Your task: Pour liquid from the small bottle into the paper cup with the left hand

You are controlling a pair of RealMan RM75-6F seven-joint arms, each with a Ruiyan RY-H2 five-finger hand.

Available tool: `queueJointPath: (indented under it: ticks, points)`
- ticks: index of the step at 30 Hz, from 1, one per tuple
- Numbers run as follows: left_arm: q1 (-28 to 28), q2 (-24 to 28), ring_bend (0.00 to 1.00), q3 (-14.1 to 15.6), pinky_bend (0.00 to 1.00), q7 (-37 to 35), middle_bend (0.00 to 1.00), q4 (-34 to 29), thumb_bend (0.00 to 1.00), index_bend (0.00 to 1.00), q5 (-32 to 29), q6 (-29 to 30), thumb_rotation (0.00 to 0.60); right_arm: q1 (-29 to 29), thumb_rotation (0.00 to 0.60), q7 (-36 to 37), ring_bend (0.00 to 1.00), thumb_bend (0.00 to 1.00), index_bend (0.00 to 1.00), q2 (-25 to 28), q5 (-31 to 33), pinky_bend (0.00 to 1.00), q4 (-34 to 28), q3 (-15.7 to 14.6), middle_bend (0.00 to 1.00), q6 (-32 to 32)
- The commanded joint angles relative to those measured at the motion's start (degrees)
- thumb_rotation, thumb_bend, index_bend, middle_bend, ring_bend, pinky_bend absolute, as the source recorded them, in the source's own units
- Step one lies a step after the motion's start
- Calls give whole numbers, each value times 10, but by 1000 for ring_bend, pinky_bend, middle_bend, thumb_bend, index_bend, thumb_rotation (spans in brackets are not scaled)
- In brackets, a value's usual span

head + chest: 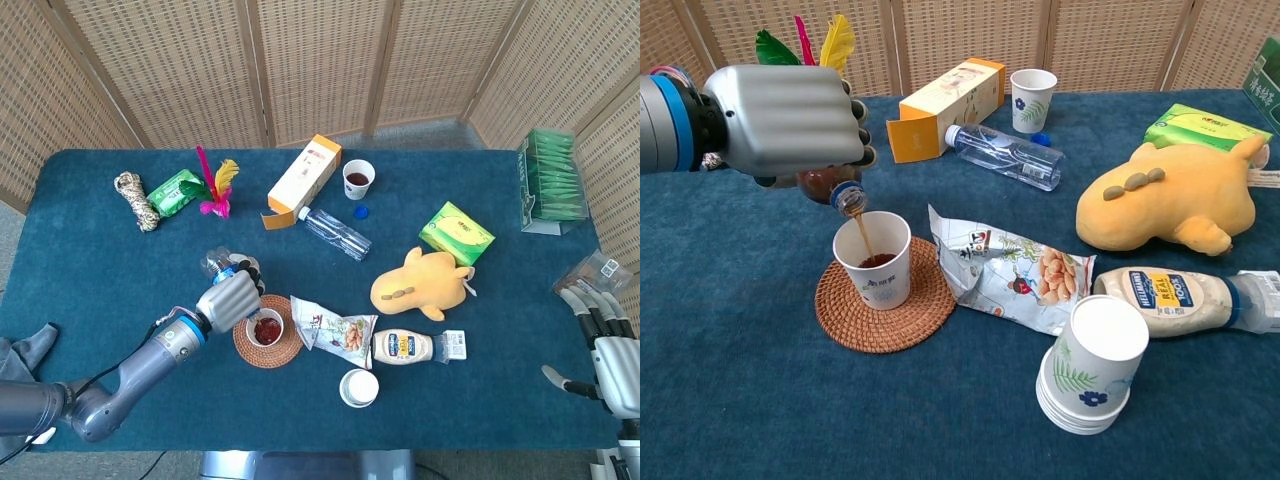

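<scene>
My left hand (780, 120) (228, 300) grips a small bottle (835, 188) of dark brown liquid, tipped with its open mouth down over the paper cup (873, 260) (266, 326). A thin brown stream runs from the bottle's mouth into the cup. The cup stands upright on a round woven coaster (880, 310) and holds dark liquid. Most of the bottle is hidden behind the hand's fingers. My right hand (600, 335) is at the table's far right edge, fingers apart and empty.
A snack bag (1015, 270) lies right of the coaster, with a stack of paper cups (1090, 365) in front of it and a mayonnaise bottle (1175, 298) to its right. Further back are a yellow plush toy (1170, 195), a clear water bottle (1005, 155), an orange carton (945, 95) and another cup (1032, 98).
</scene>
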Motion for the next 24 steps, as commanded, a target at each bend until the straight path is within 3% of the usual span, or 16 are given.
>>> queueJointPath:
  ticks: [1,24]
  points:
    - [0,-1,292,1,383,1,440,1,483,570,1,1,600,0,600,0,0,0,0,0,0,0,0,0,0,0]
    - [3,-7,292,4,384,9,442,9,481,572,24,4,600,1,600,-7,0,0,0,-2,1,0,-1,0,0,-2]
